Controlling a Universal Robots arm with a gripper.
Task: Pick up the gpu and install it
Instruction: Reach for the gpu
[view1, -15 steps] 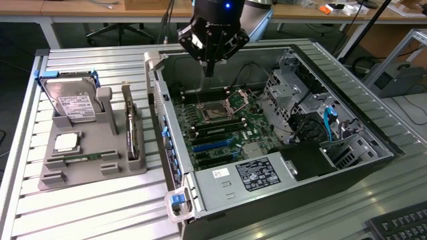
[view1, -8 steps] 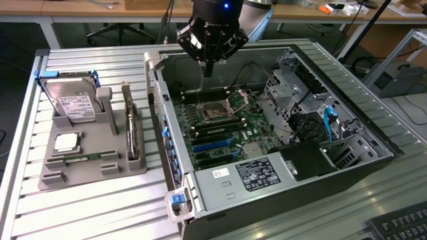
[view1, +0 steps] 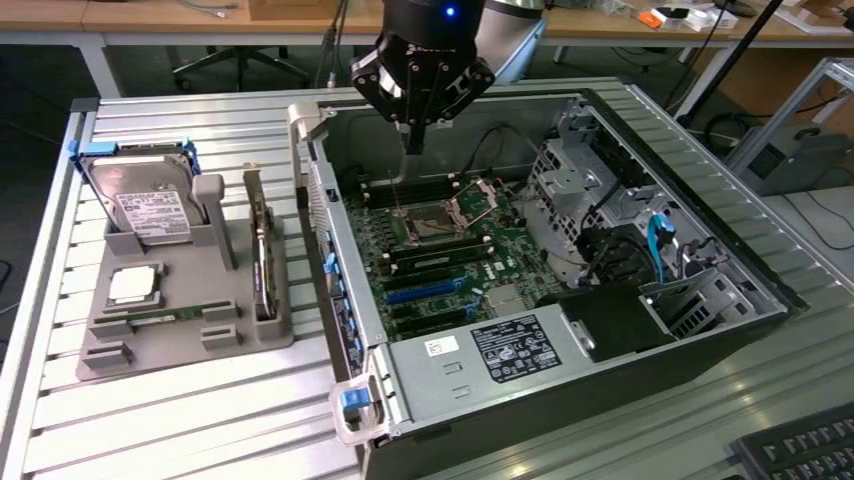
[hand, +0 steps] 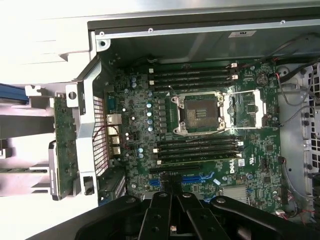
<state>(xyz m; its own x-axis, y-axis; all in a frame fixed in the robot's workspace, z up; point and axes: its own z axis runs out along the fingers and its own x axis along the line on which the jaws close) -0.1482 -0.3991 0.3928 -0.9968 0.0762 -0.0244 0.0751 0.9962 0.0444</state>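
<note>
The gpu (view1: 263, 252) stands on its long edge in a slot of the grey holder (view1: 187, 345), on the table at the exterior view's left of the open computer case (view1: 694, 330). In the wrist view the gpu (hand: 63, 147) is a green strip just outside the case's rear panel. My gripper (view1: 414, 147) hangs above the far end of the case, over the motherboard (view1: 501, 245), well apart from the gpu. Its fingers (hand: 165, 205) are shut with nothing between them. Blue expansion slots (view1: 424, 288) lie bare on the board.
The holder also carries a silver hard drive (view1: 150, 208), a processor (view1: 134, 285) and a narrow memory stick (view1: 160, 318). Inside the case are the open processor socket (hand: 200, 112), a power supply (view1: 514, 350), drive cages (view1: 601, 190) and cables. A keyboard (view1: 801, 450) lies at the near right.
</note>
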